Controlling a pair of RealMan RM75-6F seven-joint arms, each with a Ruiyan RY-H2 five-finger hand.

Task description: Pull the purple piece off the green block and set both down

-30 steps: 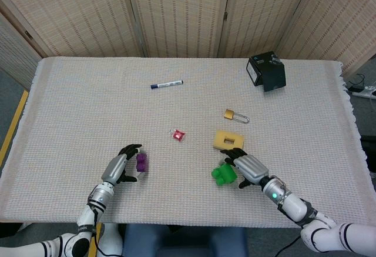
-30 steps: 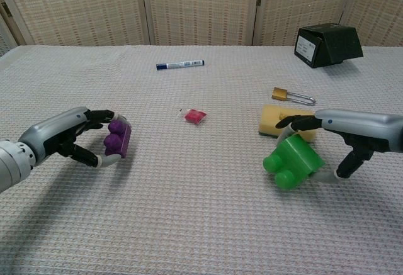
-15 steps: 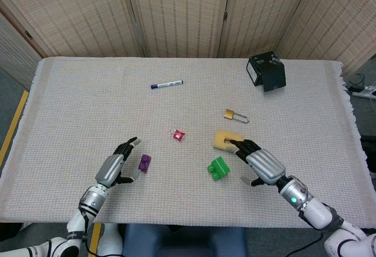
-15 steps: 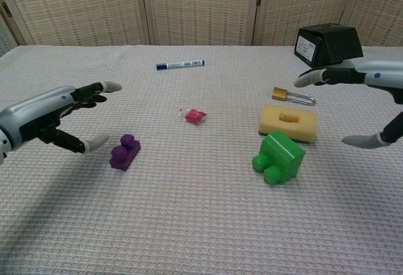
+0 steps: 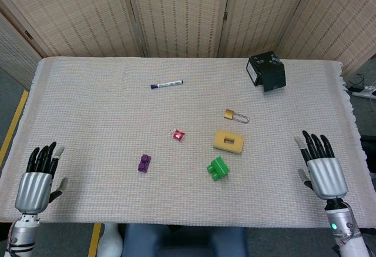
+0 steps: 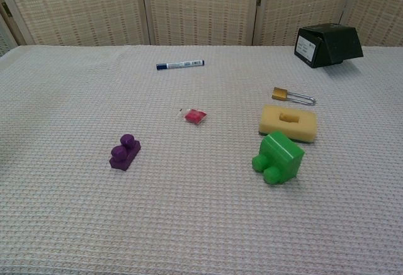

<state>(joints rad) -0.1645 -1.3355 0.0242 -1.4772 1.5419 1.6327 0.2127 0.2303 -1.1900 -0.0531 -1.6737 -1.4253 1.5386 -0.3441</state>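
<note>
The purple piece (image 5: 144, 163) (image 6: 124, 152) lies alone on the cloth, left of centre. The green block (image 5: 218, 168) (image 6: 278, 157) lies on its side to the right, just in front of a yellow sponge. Nothing touches either one. My left hand (image 5: 37, 179) hovers at the near left edge of the table, fingers spread and empty. My right hand (image 5: 321, 167) is at the near right edge, fingers likewise spread and empty. Neither hand shows in the chest view.
A yellow sponge (image 5: 228, 141) (image 6: 288, 123) lies just behind the green block, a padlock (image 5: 234, 115) beyond it. A small red packet (image 5: 177, 134) sits mid-table, a blue pen (image 5: 167, 84) further back, a black box (image 5: 266, 72) at the far right.
Both hands let go of the pieces, opened and drew back to the table's near corners. The purple piece and green block now rest on the cloth.
</note>
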